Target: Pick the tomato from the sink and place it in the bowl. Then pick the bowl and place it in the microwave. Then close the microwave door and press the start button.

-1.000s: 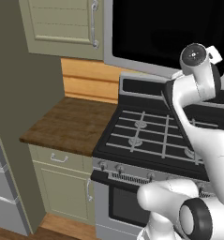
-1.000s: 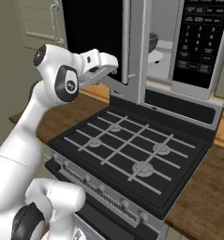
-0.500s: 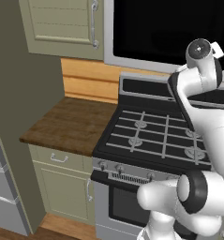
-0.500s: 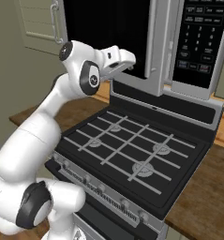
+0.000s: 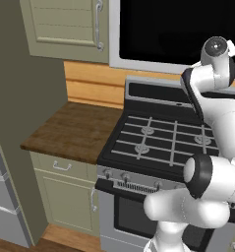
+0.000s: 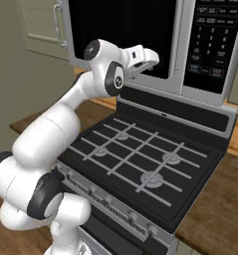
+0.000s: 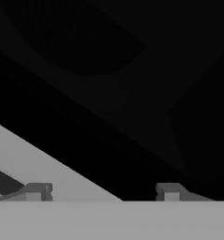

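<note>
Gripper (image 7: 99, 191), fingers spread and empty, faces the microwave door (image 6: 123, 42): stiff, slick glass panel, best pushed at its grey frame.

The microwave door (image 6: 123, 42) is now shut flat against the microwave (image 6: 210, 47) front. A second ago I see it swung out, its handle edge toward me and the pale cavity showing at 3 o'clock of it; half a second ago it is nearly closed.

The arm has swept from 9 o'clock toward 3 o'clock in the right base view, carrying the gripper (image 6: 149, 59) along the door to its lower edge, close to the black glass.

In the left base view the arm's upper joint has climbed toward 12 o'clock.

In the hand view the fingertips (image 7: 36, 191) stand wide apart, slightly narrower than a second ago.
</note>
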Available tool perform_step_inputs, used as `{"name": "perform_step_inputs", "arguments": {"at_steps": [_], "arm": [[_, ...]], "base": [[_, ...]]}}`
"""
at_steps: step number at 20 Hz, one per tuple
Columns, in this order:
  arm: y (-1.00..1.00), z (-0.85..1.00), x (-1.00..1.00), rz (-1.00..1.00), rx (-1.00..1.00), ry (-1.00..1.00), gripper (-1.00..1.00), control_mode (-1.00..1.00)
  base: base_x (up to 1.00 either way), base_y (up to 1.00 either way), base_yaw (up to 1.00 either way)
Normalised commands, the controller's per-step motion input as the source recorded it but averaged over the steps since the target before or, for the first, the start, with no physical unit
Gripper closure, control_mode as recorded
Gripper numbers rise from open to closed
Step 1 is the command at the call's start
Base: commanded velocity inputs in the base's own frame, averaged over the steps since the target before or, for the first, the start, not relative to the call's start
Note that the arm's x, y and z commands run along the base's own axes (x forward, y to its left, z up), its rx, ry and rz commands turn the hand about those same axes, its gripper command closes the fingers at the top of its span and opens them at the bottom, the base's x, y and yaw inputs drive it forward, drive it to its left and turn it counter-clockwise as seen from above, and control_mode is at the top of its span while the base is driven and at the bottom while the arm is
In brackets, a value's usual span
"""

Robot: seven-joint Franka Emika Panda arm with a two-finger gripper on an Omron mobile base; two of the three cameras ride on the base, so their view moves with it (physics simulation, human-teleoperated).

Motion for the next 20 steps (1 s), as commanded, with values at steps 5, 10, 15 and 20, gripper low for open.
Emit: {"name": "perform_step_inputs", "arguments": {"at_steps": [5,10,15,20], "arm": [[-0.18,-0.11,0.64,0.03,0.01,-0.02,-1.0,-1.0],[-0.03,-0.08,0.28,0.0,0.02,-0.02,-1.0,-1.0],[0.31,0.18,-0.67,0.0,0.23,-0.12,-1.0,-1.0],[0.43,0.28,-0.72,0.01,0.06,-0.23,-1.0,-1.0]], "base": [[0.0,0.0,0.0],[0.0,0.0,0.0],[0.0,0.0,0.0],[0.0,0.0,0.0]]}}
